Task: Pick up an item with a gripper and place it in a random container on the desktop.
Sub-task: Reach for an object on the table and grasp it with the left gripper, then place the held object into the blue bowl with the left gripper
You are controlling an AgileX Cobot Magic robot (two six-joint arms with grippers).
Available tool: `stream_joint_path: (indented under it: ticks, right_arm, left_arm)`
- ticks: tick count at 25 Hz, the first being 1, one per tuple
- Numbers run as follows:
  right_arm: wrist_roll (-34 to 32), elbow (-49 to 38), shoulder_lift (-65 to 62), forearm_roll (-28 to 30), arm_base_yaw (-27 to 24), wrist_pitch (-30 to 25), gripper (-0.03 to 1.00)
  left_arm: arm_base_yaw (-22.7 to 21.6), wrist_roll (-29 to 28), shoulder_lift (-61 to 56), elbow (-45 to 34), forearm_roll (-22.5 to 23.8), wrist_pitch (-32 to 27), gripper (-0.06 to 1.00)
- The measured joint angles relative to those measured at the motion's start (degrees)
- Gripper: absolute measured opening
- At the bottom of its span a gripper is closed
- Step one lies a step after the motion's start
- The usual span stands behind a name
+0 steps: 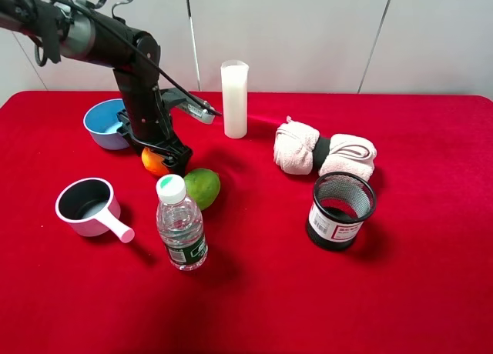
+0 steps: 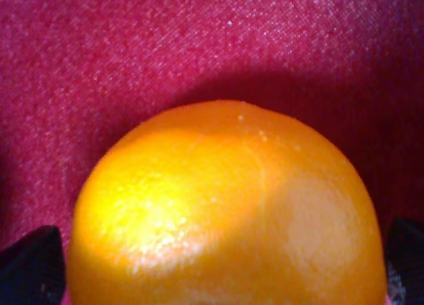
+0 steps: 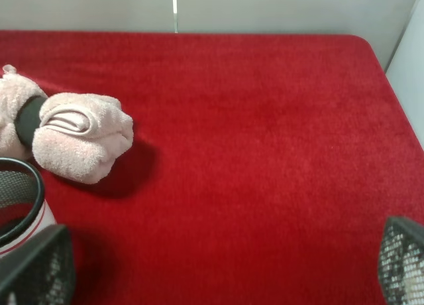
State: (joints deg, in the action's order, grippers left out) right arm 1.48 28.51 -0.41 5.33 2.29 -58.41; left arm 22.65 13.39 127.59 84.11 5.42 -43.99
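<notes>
Left gripper (image 1: pixel 159 155) down w/ jaws either side of small glossy orange fruit (image 1: pixel 152 162) on red-cloth desktop (image 1: pixel 254 292); can't tell if clamped yet. Lift + drop into light blue round bowl (image 1: pixel 102 125) left. Right gripper (image 3: pixel 218 268) jaws apart, holding 0.

Black cabled arm (image 1: pixel 131 69) (grey sleeve)

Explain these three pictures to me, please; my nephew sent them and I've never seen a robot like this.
It is a two-armed table robot. One picture looks down from a high camera; the other two come from cameras on each wrist. On the red cloth desktop lie a light blue round bowl, a green lime, a clear plastic water bottle and a black mesh pen holder. The left end effector sits around the small glossy orange fruit. The right end effector is open, holding nothing.
</notes>
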Motion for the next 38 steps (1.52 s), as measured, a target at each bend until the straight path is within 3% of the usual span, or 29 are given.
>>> stream_joint_path:
  ticks: [4,10,38]
  right_arm:
    - [0.00,0.00,0.00,0.00,0.00,0.00,0.69]
    - [0.00,0.00,0.00,0.00,0.00,0.00,0.69]
    - [0.00,0.00,0.00,0.00,0.00,0.00,0.69]
  left_arm:
    - [0.00,0.00,0.47,0.00,0.00,0.28,0.92]
    - [0.00,0.00,0.47,0.00,0.06,0.74,0.73]
    - [0.00,-0.06,-2.49,1.08,-0.01,-0.99,0.73]
